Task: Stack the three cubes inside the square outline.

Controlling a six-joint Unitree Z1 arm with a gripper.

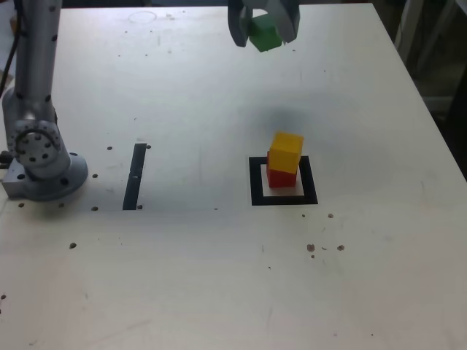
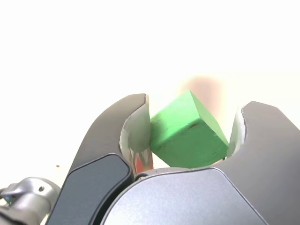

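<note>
Gripper (image 1: pixel 264 33) carries the green cube (image 1: pixel 264 34) clear of the table, well beyond the square outline (image 1: pixel 284 200) on the far side of it. Jaws closed to the cube's width, pinching it between them. In the wrist view the green cube (image 2: pixel 190 133) sits skewed between the pads, one corner pointing outward rather than a face; whether both pads bear on flat faces or on edges I cannot tell, since the gripper body hides the lower part of the cube.

Inside the square outline: red cube (image 1: pixel 281 176) on the pale centre, yellow cube (image 1: pixel 286 152) on top of it. The yellow one looks twisted a little against the red and shifted toward the outline's far side, so the top face is a slightly offset landing spot.

Risks, as judged:
- Skewed hold means the green cube may meet the yellow top on an edge, then tip or slide off on release.
- A corner-biased pinch could let the cube rotate or slip in transit.
- Coming down off-centre, or with a jaw low, could nudge the yellow cube and topple the two-cube stack out of the outline.
- Offset yellow narrows the margin further.

The black tape strip (image 1: pixel 135 176) lies well apart from the outline, toward the arm base (image 1: pixel 40 157); no hazard.
</note>
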